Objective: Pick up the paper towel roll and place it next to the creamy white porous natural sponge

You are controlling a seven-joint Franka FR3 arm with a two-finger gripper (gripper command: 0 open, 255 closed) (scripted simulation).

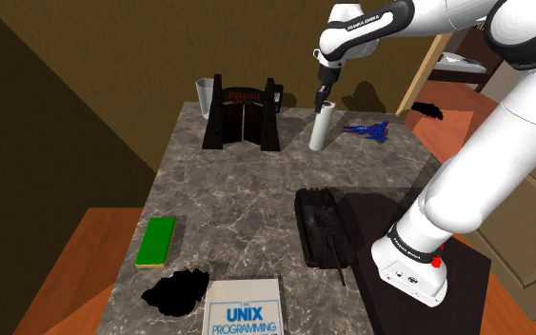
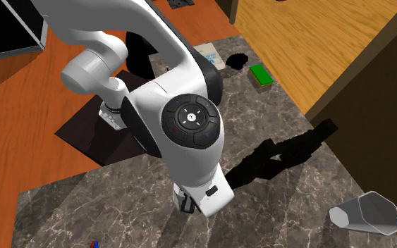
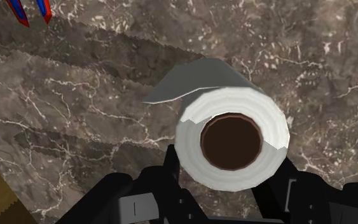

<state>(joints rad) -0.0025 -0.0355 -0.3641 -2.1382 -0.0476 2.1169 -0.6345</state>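
A white paper towel roll (image 1: pixel 320 128) stands upright on the marble table (image 1: pixel 228 205) near its far edge. In the wrist view the paper towel roll (image 3: pixel 234 111) shows its brown core from above. My gripper (image 1: pixel 324 96) comes down on the roll's top. Its black fingers (image 3: pixel 171 164) press against opposite sides of the roll, so my gripper (image 3: pixel 225 167) is shut on it. A lumpy, irregular black thing (image 1: pixel 175 290) lies at the near end of the table, and a flat green sponge (image 1: pixel 156 241) lies just beyond it.
A black rack (image 1: pixel 244 116) and a clear glass (image 1: pixel 204 97) stand to the roll's left in the shoulder view. A blue toy plane (image 1: pixel 368 130) lies to its right. A black tank-like model (image 1: pixel 325 226) and a UNIX book (image 1: pixel 245 309) sit nearer the stand.
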